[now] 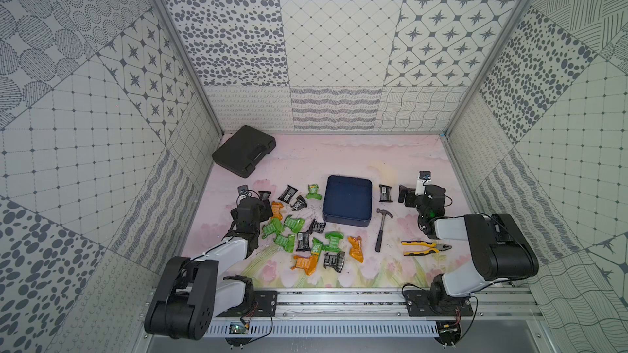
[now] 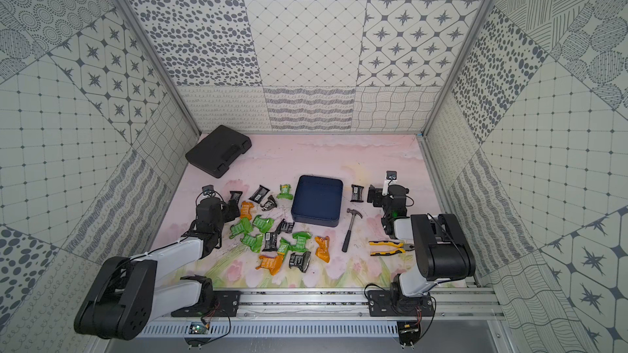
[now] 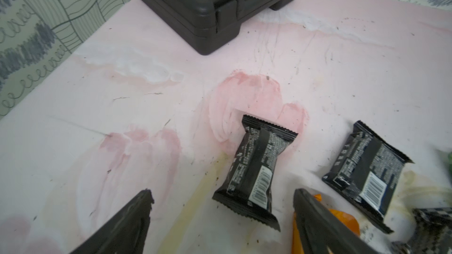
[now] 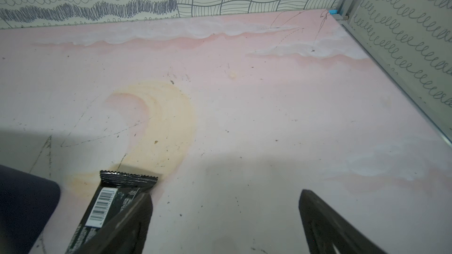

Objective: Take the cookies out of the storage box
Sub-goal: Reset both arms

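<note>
Both tools are standing spread wide: the left tool (image 3: 223,193) is framing a loose black cookie (image 3: 254,169) between its fingers, the right tool (image 4: 225,193) hanging just beside a second black cookie (image 4: 115,196) next to the box (image 1: 347,203). Most cookies (image 1: 294,223) are lying scattered left of the box, with the far worktop (image 1: 339,157) stretching open toward the case (image 1: 244,154). Only the top views are showing the hammer (image 1: 381,232) and pliers (image 1: 421,247).
</note>
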Controlling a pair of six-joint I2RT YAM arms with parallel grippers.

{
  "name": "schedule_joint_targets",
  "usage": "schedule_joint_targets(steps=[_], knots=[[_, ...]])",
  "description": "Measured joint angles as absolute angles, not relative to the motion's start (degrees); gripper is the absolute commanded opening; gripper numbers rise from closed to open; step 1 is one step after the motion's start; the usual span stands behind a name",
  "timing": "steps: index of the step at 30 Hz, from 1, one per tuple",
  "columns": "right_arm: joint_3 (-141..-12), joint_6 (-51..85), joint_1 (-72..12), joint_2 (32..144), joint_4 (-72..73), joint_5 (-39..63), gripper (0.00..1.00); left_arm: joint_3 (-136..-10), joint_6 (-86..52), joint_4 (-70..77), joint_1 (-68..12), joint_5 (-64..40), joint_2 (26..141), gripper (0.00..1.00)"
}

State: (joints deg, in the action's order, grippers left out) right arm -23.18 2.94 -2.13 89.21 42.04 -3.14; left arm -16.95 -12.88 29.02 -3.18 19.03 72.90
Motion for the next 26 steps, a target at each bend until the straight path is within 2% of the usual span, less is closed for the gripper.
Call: schedule_joint_targets(steps=[5, 9, 14, 26], knots=[[-23.2, 2.7, -2.1, 89.2, 44.5, -2.9, 0.98, -17.2, -9.6, 40.2, -3.0, 14.2, 83.4, 0.94], [-23.2, 2.5, -2.1, 89.2, 44.9, -2.8, 0.98, -19.3, -7.6, 43.6, -3.0, 11.3, 87.9, 0.94], [-23.2, 2.5, -2.2, 89.2, 45.1, -2.8, 0.98, -21.7, -5.9, 45.5, -3.0, 9.5, 89.5, 0.99], [-23.4, 2.5, -2.2, 89.2, 45.3, -2.7, 0.98, -22.8, -4.8, 46.5, -3.0, 8.6, 90.1, 0.99]])
